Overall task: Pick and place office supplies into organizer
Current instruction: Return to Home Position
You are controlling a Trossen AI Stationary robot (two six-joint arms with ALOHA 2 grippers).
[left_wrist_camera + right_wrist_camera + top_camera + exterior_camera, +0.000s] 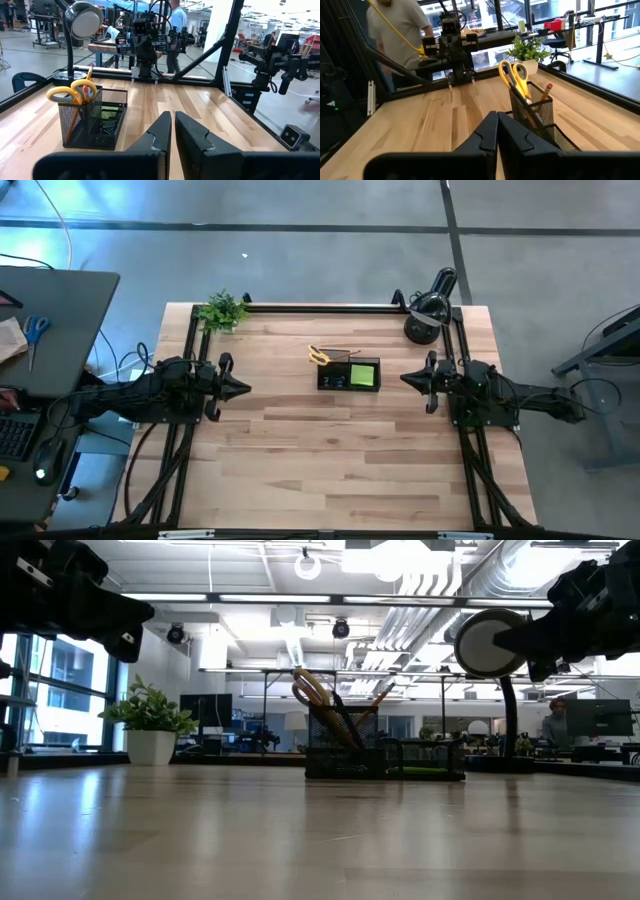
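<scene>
holding scissors (319, 356), sticky pad (364, 375) — organizer (332, 381) | left hand (243, 388) closed | right hand (405, 379) closed

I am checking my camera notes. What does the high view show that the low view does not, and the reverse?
Only the high view: the whole left hand and right hand, either side of the organizer, and blue-handled scissors on a side desk. Only the low view: a person in the room behind. Both: the organizer, yellow scissors, plant and lamp.
</scene>
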